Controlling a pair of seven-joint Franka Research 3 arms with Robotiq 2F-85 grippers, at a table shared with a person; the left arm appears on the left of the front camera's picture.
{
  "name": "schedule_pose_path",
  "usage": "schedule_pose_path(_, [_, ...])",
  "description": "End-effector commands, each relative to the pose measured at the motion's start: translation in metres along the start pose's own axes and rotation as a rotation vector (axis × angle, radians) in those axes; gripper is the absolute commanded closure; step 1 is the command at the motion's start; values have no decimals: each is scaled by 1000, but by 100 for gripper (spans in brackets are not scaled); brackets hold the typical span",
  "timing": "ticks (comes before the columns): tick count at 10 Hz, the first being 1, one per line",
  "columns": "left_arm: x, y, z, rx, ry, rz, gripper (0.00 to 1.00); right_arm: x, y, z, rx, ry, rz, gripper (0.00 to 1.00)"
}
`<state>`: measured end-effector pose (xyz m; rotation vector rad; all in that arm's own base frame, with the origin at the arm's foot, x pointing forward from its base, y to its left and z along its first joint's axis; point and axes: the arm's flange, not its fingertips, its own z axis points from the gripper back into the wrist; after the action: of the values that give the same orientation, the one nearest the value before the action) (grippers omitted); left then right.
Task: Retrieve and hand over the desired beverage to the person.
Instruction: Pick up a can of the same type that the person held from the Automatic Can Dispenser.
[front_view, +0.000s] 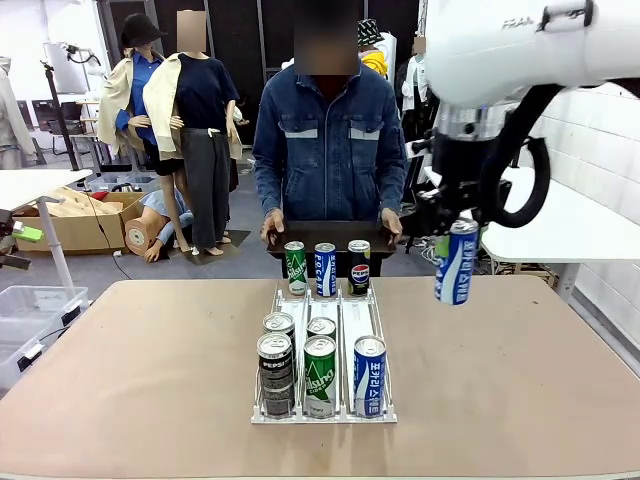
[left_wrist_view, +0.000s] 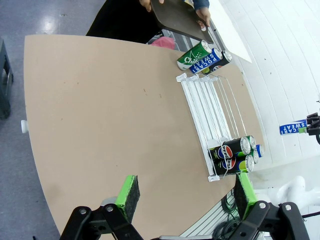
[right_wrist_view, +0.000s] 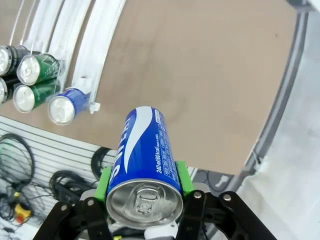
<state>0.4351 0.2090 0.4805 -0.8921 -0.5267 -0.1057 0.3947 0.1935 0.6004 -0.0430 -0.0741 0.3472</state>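
Right pincer pinches a blue can in the air, at 2 o'clock from the white rack on the bench. My left pincer hangs spread wide. At 12 o'clock the person stands holding a dark tray.

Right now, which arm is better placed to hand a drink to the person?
Right: the right gripper is shut on the blue can, held up above the table; the left gripper hangs open and empty, far from the person.
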Motion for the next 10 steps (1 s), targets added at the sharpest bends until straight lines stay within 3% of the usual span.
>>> schedule_pose_path(1, [-1, -1, 1, -4, -2, -4, 0, 0, -36, -2, 33, 12, 12, 98])
schedule_pose_path(6, [-1, -1, 1, -4, -2, -4, 0, -32, -106, 3, 123, 24, -18, 98])
schedule_pose_path(10, [-1, -1, 1, -4, -2, -4, 0, -42, -116, 1, 145, 69, 7, 98])
